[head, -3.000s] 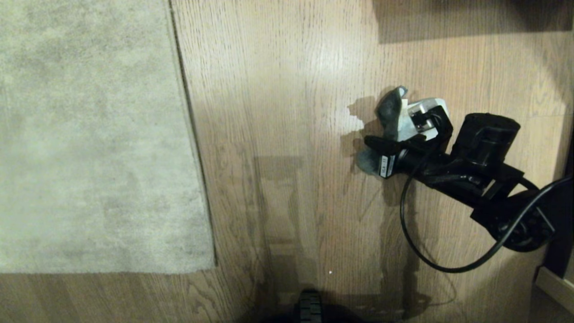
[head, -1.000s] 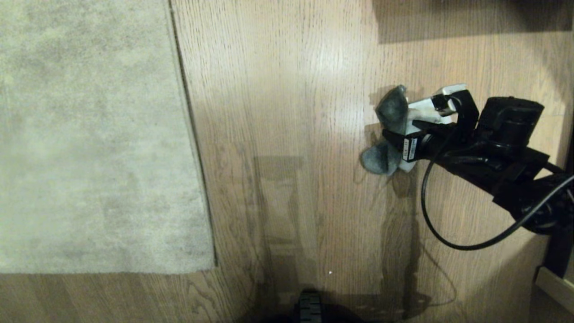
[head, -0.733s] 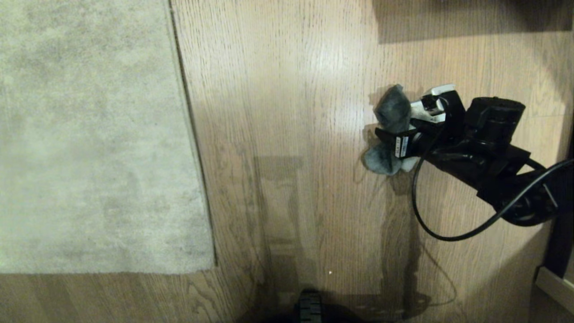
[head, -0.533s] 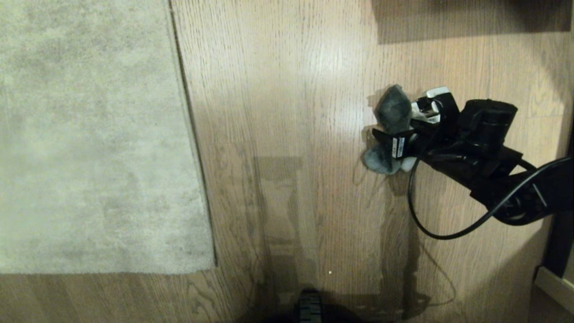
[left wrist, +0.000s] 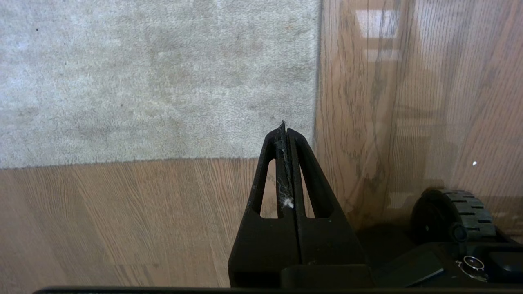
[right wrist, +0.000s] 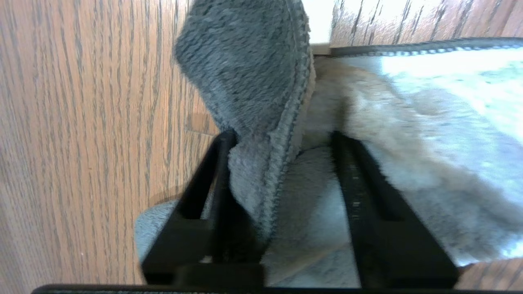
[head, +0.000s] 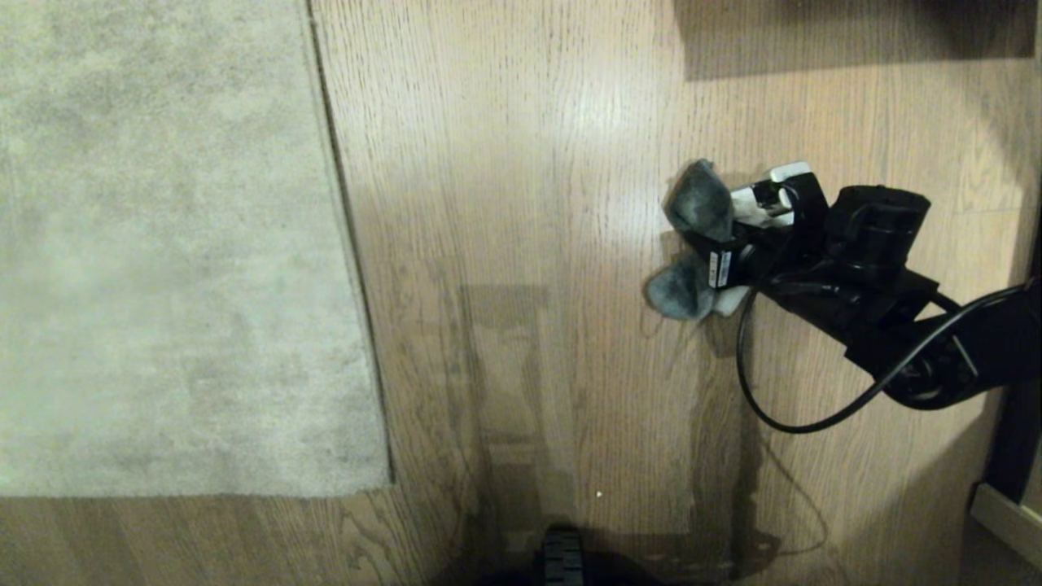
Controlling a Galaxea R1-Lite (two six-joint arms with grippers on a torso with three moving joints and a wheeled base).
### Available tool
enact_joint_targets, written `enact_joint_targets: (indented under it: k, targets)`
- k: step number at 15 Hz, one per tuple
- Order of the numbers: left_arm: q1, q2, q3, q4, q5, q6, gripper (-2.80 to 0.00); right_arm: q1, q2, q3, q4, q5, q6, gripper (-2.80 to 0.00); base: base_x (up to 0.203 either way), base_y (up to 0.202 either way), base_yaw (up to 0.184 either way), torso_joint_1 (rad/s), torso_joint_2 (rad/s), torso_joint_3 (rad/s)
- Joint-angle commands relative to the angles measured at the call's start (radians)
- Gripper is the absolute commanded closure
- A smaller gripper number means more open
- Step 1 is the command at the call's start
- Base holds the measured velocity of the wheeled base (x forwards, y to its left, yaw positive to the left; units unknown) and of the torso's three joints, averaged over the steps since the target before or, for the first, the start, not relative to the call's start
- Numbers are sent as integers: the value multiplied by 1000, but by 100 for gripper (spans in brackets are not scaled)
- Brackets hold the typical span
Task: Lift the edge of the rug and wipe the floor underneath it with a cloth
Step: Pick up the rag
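Two jobs make up this task, and as far as I can judge neither is finished. My right gripper (head: pixel 716 244) is down on the floor (head: pixel 521 163), well to the right of the rug, with the cloth (head: pixel 692 203) bunched between its fingers. In the right wrist view the two fingers stand about half apart, with a thick fold of grey pile between them, one dark flap (right wrist: pixel 249 61) standing up past the tips and the pale side (right wrist: pixel 429 102) spread out on the wood beside them. I read that as a grip being taken on the cloth. Whether it is firm enough to carry the cloth I cannot tell, since most of the cloth rests on the floor.

My left gripper (left wrist: pixel 284 130) is not in the head view. Its own camera shows its jaws pressed flat together, holding nothing but a few stray fibres, hanging above the corner of the rug.

The rug edge (head: pixel 346 244) lies flat on the boards along its whole visible length, corner (head: pixel 383 480) included, so the lift has not been done and the wood under it is covered and unwiped.

What is left, as I see it: secure the cloth, raise the rug edge with the free arm, then bring the cloth across and wipe underneath.
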Motion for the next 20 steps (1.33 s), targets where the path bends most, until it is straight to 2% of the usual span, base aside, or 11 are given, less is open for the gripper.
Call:
enact_joint_targets:
  k: [1,7,12,15,20]
  targets:
    - [0,0,0,0,0,0,0,2,2,1,-5,0,-1,0,0,0,0,0,0,0]
    - [0,0,0,0,0,0,0,15,-62,25,-3,0,-1,0,0,0,0,0,0,0]
    - [0,0,0,0,0,0,0,14,-216,110,8,-1,1,0,0,0,0,0,0,0]
    - [0,0,0,0,0,0,0,12,-347,189,11,-2,2,0,0,0,0,0,0,0]
    - [0,0,0,0,0,0,0,-19,-611,393,43,-33,7,0,0,0,0,0,0,0]
